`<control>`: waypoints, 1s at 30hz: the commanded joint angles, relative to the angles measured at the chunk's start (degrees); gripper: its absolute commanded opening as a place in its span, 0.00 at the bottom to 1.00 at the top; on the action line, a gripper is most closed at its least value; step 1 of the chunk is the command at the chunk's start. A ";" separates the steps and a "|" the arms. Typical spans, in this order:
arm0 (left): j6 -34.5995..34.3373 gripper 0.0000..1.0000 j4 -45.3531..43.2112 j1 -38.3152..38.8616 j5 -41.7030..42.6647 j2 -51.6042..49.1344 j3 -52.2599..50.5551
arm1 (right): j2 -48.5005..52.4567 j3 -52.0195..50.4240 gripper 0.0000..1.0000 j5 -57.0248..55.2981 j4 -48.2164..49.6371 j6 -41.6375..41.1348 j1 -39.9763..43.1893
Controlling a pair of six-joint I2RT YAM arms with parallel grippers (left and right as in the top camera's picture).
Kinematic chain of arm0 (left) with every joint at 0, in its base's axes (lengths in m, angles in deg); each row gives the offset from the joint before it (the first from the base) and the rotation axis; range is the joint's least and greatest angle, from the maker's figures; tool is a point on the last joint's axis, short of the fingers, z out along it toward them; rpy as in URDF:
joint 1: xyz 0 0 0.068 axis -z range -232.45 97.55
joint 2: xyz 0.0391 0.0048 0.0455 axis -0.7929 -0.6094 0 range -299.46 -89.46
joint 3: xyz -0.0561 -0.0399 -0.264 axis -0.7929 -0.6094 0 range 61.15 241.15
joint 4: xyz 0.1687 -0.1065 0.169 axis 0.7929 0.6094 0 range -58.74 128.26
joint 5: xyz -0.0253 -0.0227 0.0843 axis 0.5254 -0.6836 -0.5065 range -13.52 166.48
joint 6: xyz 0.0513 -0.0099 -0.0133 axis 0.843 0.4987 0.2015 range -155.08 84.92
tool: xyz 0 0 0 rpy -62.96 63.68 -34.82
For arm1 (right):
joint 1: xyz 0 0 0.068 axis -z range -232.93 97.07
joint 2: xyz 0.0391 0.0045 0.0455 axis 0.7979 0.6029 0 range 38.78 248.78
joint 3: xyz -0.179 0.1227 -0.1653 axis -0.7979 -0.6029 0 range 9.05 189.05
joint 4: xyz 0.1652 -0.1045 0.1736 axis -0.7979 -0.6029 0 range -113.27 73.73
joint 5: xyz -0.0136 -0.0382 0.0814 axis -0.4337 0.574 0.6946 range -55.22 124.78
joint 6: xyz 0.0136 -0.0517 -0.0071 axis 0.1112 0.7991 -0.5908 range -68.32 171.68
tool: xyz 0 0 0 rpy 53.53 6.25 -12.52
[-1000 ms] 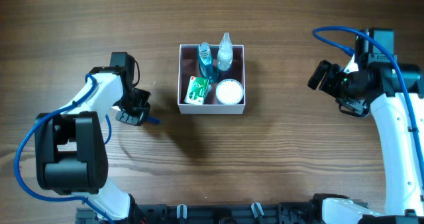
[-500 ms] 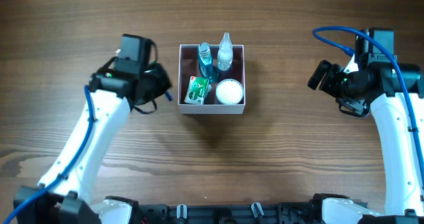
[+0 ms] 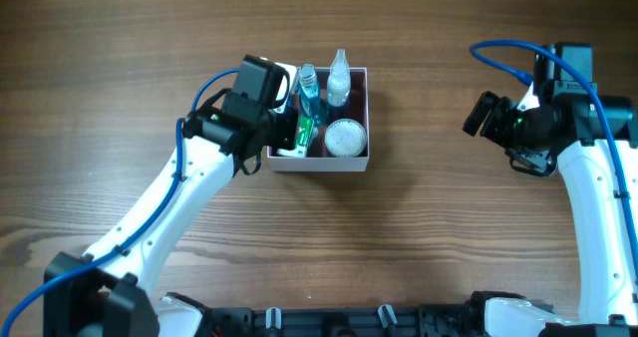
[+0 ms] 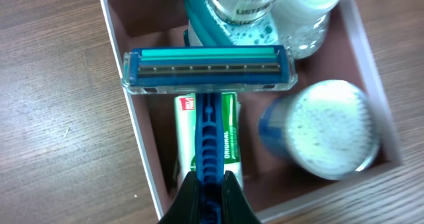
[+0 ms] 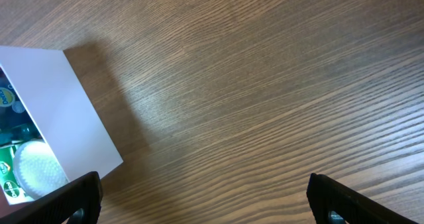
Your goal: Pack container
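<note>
- Square container point(image 3: 339, 164), thin white walls, dusty-pink inside, parked roughly mid-counter point(image 3: 419, 237), a bit toward the far side.
- Already packed in there: teal-liquid bottle point(image 3: 308, 90) and clear bottle point(image 3: 339, 78) side by side along the far wall, round white-topped tub point(image 3: 345, 137) in the near right corner, green packet point(image 4: 229, 128) lying flat along the left side.
- Right over the container's left half: left claw point(image 4: 211, 184), pinched tight on the blue handle of a razor point(image 4: 211, 70), no gap showing between fingers and handle.
- Razor head teal under a clear cover, turned crosswise, hanging above the green packet and just short of the two bottles. Can't tell if touching anything underneath.
- From overhead, left arm point(image 3: 189, 187) reaching in diagonally from the near left, wrist covering the container's left wall.
- Way off to the right, well apart from the container: right claw point(image 5: 205, 201), spread wide, gripping nothing, just bare wood between the tips.
- In the right wrist view, only one white corner of the container poking in at the left edge, tub and a sliver of green peeking out beside it.
- Right arm point(image 3: 598, 207) upright along the right edge, blue cable point(image 3: 503, 58) looping off the top.
</note>
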 commanded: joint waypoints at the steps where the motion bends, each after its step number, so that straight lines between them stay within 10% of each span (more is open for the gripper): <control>1: 3.61 0.04 -1.31 -0.39 -1.05 -2.64 0.66 | 0.20 -0.31 1.00 0.92 -0.07 0.50 0.13; 10: 3.34 0.07 -3.15 -0.39 -1.46 -7.13 0.66 | 0.20 -0.31 1.00 0.92 -0.28 -0.31 0.13; 16: 3.32 0.38 -3.10 -0.39 -1.42 -7.41 0.66 | 0.20 -0.31 1.00 0.92 -0.35 -0.28 0.13; 30: -1.84 0.66 -2.60 -0.42 -8.13 -1.09 0.70 | 0.07 -0.26 1.00 0.92 2.91 9.03 -0.55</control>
